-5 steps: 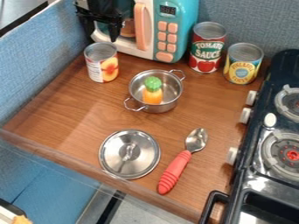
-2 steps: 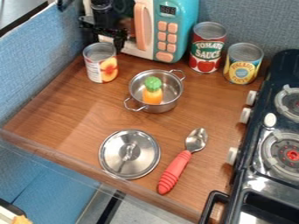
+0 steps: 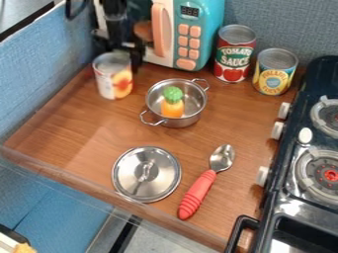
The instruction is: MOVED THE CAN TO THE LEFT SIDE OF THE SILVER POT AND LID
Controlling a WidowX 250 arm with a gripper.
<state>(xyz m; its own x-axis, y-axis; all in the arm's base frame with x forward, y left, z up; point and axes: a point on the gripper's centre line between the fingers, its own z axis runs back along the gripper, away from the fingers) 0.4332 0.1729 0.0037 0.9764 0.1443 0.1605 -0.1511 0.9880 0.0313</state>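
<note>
- The pincer (image 3: 121, 48) is hanging at eleven o'clock in the view, before the microwave (image 3: 198, 32) and close at the top of the peach can (image 3: 113, 78); I cannot tell whether it is being apart, together or clamped.
- The peach can is standing on the bench (image 3: 79, 131), at ten o'clock from the pot (image 3: 190, 117) and apart from it.
- The silver pot is holding a toy vegetable (image 3: 173, 101), orange with green top.
- The silver lid (image 3: 146, 185) is lying between six and seven o'clock from the pot, its knob pointing up.
- The spoon (image 3: 196, 194) with red handle is lying at three o'clock from the lid.
- The red can (image 3: 233, 54) and the yellow can (image 3: 274, 74) are standing between one and two o'clock from the pot.
</note>
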